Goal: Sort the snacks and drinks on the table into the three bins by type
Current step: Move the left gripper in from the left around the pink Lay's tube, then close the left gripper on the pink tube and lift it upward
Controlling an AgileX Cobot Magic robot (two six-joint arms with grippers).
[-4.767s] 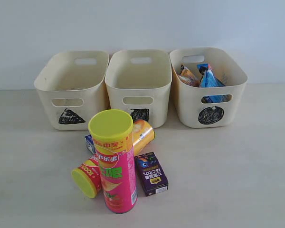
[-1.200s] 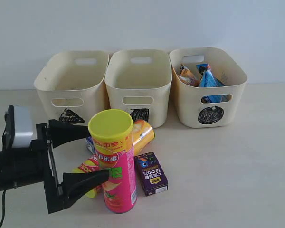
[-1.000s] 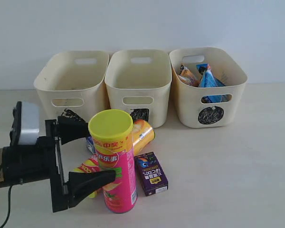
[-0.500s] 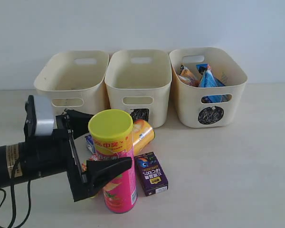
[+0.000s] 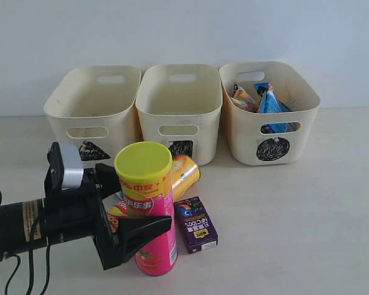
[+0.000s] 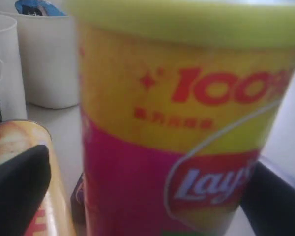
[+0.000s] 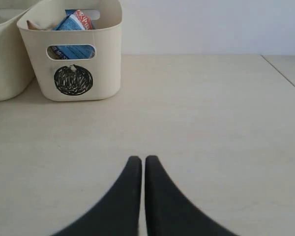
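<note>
My left gripper (image 5: 141, 203) is spread wide either side of the tall pink can (image 5: 152, 243), not clamped. The can stands upright, near-middle on the table (image 5: 307, 233). My right gripper (image 7: 139, 169) is pinched shut on nothing.

The can's probably light, stiff, glossy and tippy, so I'd grab it mid-body, gently.

Count:
- three bins (image 5: 203, 132)
- three cans, adding the orange can (image 5: 186, 172) and the half-hidden red can (image 5: 114, 212)
- two foil bags (image 5: 267, 101), far right
- one purple carton (image 5: 197, 224) showing

Cans (image 5: 149, 209) and carton (image 5: 197, 225) before bins (image 5: 200, 120)
</note>
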